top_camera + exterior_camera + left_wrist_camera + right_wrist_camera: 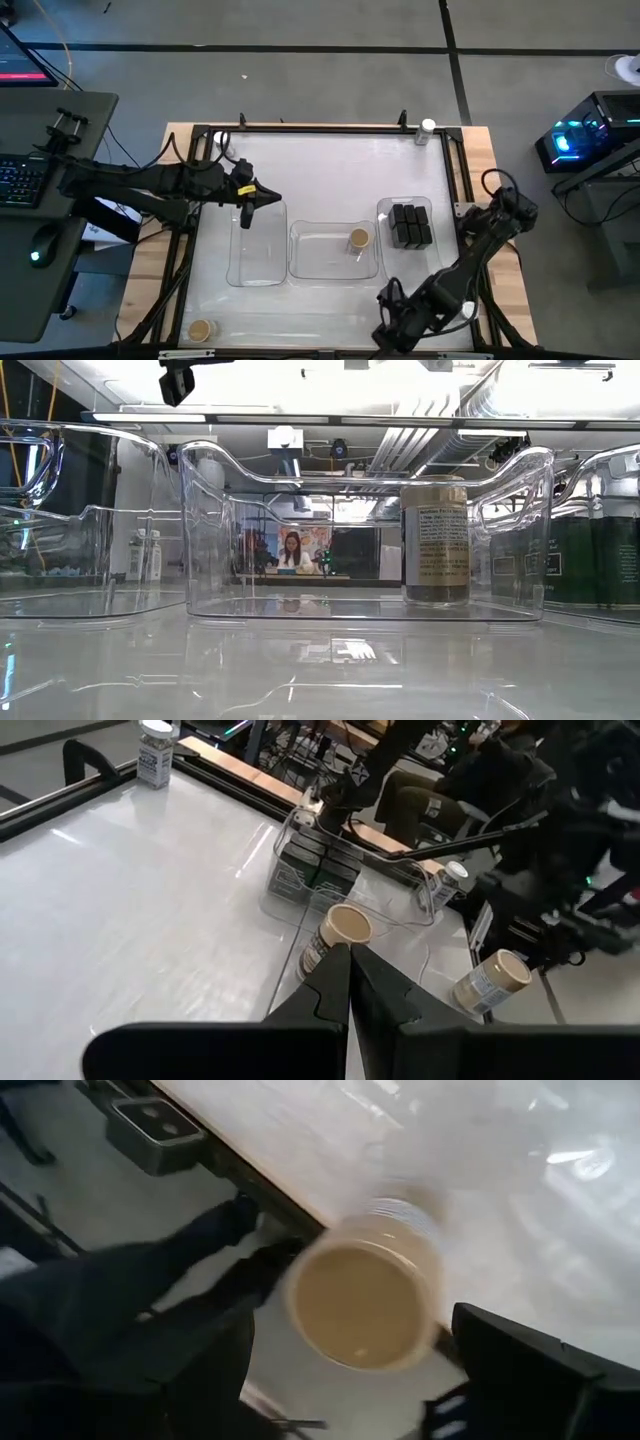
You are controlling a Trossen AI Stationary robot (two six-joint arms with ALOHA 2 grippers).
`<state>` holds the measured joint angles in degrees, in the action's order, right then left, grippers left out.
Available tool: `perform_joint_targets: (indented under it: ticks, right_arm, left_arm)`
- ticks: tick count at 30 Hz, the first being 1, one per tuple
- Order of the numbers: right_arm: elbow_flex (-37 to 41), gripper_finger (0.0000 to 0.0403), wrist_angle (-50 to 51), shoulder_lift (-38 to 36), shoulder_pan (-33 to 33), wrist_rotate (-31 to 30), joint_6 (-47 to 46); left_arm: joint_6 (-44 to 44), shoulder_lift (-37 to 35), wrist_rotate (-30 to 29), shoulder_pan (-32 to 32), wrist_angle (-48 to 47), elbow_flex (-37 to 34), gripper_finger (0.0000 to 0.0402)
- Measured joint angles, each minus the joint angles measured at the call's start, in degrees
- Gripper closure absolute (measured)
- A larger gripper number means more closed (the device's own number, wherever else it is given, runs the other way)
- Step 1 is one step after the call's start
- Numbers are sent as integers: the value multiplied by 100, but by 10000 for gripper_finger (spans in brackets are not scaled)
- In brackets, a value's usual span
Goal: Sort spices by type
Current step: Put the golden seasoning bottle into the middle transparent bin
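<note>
Left gripper (262, 199) hovering over left clear plastic tray (257, 276), fingers pressed together, empty. Right gripper (392, 330) at near table edge, open, facing a round tan-topped spice jar (365, 1295). Another tan-topped jar (359, 239) upright in middle tray (300, 268); black boxy containers (411, 224) in right tray (384, 208).

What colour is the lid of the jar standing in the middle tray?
Tan, on the round jar; the high view shows it best.

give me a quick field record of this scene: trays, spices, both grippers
left tray: no spices
middle tray: one tan-topped jar
right tray: black boxes
loose spices: tan-topped jar at the near left corner; white-lidded jar at the far right corner
left gripper: shut, empty, above the left tray
right gripper: near table edge, open, facing a tan-topped jar in the wrist view
</note>
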<state>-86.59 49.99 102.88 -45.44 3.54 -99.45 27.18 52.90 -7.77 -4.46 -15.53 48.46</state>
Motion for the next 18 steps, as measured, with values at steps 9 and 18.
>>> perform_joint_targets:
  ticks: [9,18]
  right_arm:
    - [4,66,-98,294,1,40,-559]
    - [4,66,-92,362,16,102,-451]
  left_arm:
    - [111,0,217,31,-7,-2,401]
    - [111,0,262,31,-11,0,401]
